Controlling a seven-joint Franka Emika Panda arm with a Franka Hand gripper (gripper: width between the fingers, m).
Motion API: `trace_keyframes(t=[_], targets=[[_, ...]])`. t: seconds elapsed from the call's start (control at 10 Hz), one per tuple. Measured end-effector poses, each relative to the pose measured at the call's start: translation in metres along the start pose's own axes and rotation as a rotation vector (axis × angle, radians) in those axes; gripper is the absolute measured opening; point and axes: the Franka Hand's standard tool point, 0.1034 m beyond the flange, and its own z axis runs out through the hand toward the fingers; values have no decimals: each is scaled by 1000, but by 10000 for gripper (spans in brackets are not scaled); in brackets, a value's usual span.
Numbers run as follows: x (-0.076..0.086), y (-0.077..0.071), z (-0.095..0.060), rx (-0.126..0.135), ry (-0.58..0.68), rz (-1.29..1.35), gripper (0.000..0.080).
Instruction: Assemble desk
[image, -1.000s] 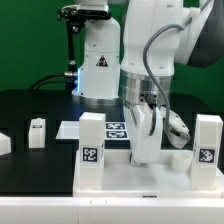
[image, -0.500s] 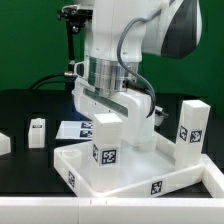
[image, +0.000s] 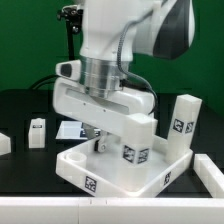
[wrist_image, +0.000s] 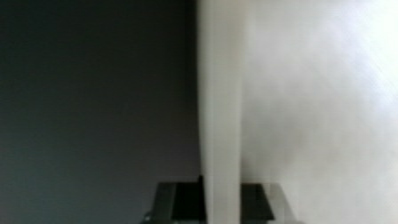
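White desk top (image: 100, 168) sits on the black counter (image: 25, 165), legs (image: 182, 122) upright in it — end effector (wrist_image: 214, 204) pinched on its far rim. Repositioning step, I reckon; next — release, then fetch the loose leg (image: 37, 131) at the exterior view's left.

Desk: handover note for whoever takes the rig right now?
Tool: shut, apparently on a wall of the desk top; the wrist view shows a white edge between the fingers.
Desk top: under the arm, skewed.
Done: two legs stand in it, the near leg and the far leg; seating unclear.
Left: the loose leg on the table at the exterior view's left, plus any others.
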Motion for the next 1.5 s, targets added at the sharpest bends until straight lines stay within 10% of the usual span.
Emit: trace_keyframes(t=[0.4,0.7,1.1,1.5], targets=[[0,8,5,-25,25,-315,47],[31,-37,-17,-62,98,-795,48],[33,-29,-14,-99,76,-1058,48],[67,-65,-37,-144,83,-1605,48]])
